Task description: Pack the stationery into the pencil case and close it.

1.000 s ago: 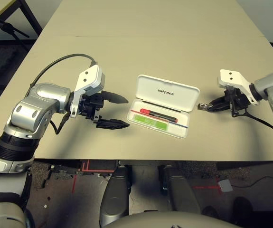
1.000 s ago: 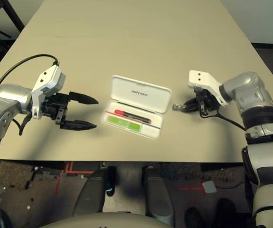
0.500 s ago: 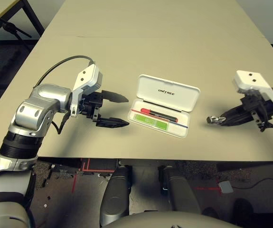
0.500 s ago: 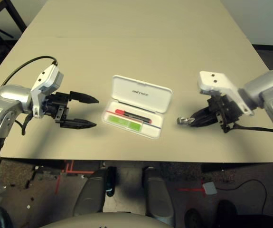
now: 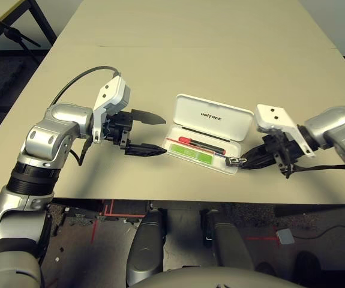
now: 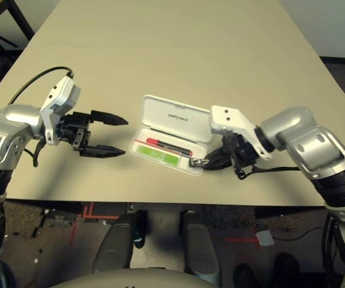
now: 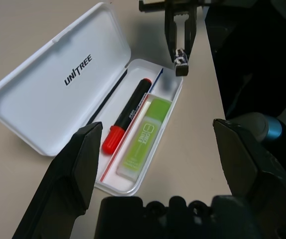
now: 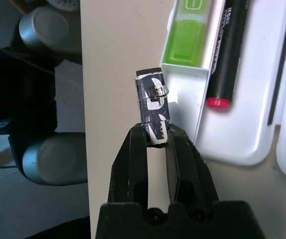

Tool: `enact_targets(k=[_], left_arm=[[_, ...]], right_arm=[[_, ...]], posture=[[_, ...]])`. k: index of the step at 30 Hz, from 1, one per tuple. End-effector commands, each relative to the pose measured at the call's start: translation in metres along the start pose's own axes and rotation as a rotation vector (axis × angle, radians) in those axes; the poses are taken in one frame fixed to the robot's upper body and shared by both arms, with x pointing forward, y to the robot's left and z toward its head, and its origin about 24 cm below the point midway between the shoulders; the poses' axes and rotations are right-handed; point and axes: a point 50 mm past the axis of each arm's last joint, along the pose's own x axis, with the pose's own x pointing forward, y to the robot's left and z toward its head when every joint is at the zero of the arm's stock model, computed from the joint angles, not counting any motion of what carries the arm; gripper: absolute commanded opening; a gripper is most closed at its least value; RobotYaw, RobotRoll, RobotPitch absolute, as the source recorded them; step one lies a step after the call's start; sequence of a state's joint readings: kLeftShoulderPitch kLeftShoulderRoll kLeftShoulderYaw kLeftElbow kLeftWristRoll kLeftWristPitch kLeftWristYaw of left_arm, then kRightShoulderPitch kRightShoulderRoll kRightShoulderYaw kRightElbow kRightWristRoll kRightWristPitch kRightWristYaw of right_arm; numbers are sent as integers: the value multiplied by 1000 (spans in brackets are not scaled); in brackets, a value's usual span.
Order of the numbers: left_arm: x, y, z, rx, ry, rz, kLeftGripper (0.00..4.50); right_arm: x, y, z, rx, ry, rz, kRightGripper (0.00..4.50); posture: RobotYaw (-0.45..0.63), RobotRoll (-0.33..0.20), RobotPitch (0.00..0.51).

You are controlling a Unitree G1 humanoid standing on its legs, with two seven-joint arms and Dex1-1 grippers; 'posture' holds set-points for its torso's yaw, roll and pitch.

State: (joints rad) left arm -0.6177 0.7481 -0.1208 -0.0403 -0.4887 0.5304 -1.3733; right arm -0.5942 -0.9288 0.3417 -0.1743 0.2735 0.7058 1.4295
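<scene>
Beige tabletop (image 5: 190, 66), the white UNITREE pencil case (image 5: 184, 157) open upon it.

My right gripper (image 5: 244, 162) pinches the small black object with white print (image 8: 153, 102) by the case's right end; my left gripper (image 5: 165, 135) is spread wide at the other end. Inside lie the red marker with a black end (image 7: 127, 117) and, alongside, the green flat bar (image 7: 145, 142).

Beyond the beige tabletop (image 5: 178, 66), a pale wall (image 5: 334, 24) stood far right; red tape (image 5: 124, 215) marked the dark floor (image 5: 82, 258).
</scene>
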Motion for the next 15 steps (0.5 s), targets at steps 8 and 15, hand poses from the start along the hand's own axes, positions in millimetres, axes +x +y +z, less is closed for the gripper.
enact_targets(k=[8, 15], left_arm=[[2, -1, 1, 11, 2, 5, 4500], [1, 3, 2, 24, 5, 24, 4500]], right_arm=[[10, -2, -6, 20, 8, -13, 263], [18, 0, -9, 33, -7, 15, 263]], posture=[[142, 0, 189], [141, 0, 190]])
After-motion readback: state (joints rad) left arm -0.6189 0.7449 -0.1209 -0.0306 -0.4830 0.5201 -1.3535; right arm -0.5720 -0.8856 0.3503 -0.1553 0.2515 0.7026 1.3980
